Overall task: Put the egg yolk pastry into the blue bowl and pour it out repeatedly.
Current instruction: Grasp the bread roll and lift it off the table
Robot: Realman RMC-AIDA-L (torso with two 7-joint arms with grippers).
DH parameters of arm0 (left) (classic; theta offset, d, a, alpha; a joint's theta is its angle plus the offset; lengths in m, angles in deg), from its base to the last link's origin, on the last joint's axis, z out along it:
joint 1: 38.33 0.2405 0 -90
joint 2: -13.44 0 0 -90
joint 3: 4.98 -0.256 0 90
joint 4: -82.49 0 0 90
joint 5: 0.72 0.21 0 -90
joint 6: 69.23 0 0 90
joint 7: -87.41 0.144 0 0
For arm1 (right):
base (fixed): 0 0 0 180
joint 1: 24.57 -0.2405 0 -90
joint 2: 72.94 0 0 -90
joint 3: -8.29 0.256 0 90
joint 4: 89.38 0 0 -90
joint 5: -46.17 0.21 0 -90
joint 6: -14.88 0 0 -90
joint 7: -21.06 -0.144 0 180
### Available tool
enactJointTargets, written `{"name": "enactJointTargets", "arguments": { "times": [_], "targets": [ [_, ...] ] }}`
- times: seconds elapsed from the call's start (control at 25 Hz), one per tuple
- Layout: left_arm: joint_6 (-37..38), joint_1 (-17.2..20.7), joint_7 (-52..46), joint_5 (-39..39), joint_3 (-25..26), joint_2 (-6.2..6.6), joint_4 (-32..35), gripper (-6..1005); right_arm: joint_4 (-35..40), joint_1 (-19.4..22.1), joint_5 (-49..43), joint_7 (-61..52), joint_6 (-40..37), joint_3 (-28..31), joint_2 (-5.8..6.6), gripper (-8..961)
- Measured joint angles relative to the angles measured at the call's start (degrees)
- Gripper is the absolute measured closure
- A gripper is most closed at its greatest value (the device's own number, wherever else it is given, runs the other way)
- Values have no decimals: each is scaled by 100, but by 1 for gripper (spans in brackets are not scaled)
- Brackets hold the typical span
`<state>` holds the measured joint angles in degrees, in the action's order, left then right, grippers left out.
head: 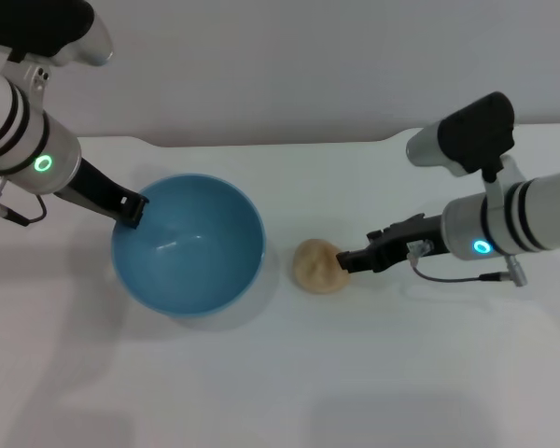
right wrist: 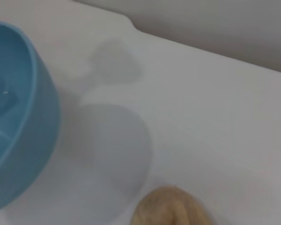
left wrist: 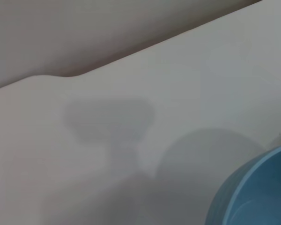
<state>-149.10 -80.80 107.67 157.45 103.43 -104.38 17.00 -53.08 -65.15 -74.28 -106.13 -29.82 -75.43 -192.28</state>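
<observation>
The blue bowl (head: 189, 245) stands upright on the white table, left of centre in the head view, and nothing shows inside it. My left gripper (head: 132, 211) is shut on its left rim, one finger inside and one outside. The egg yolk pastry (head: 318, 266) lies on the table just right of the bowl, apart from it. My right gripper (head: 347, 261) reaches in from the right and its tip meets the pastry's right side. In the right wrist view the pastry (right wrist: 171, 208) is close below the camera and the bowl (right wrist: 18, 117) is farther off. The left wrist view shows only a bit of the bowl's rim (left wrist: 253, 192).
The white table (head: 289, 373) runs back to a curved rear edge (head: 261, 143) against a pale wall. Cables hang from both wrists, near the left arm (head: 9, 213) and the right arm (head: 467, 276).
</observation>
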Motion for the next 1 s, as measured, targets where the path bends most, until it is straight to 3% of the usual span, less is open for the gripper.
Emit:
{"name": "enactJointTargets", "arguments": {
  "times": [0.08, 0.4, 1.0],
  "targets": [
    [2, -5, -17, -9, -8, -3, 1, 987, -113, 59, 528, 44, 575, -586, -9, 433],
    [21, -43, -48, -9, -34, -5, 1, 987, -171, 37, 1404, 317, 1121, -1483, -10, 448],
    [38, -64, -48, -5, -130, -4, 1, 988, -459, 55, 1472, 317, 1548, -1624, -10, 476]
  ]
}}
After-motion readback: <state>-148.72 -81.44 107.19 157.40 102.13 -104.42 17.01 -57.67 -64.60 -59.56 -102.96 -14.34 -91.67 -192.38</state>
